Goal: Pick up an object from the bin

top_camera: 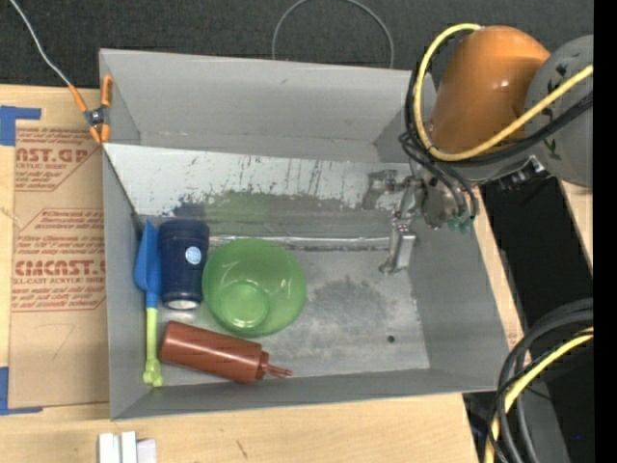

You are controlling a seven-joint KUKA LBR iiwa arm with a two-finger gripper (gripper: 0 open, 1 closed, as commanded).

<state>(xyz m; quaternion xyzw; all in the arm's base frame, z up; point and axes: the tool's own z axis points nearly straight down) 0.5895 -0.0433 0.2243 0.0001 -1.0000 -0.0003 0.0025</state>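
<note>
Nothing picked yet: tool (398,247) over the bin's (241,95) bare right side.
Green bowl (253,285), blue cup (182,263) and red bottle (214,352) lie untouched, left; tool apart or together — cannot tell.

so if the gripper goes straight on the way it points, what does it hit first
Probably the bare floor of the bin: the gripper points down over the bin's right part, and the nearest thing, the green bowl, lies apart to its left. Depth is unclear in this view.
</note>
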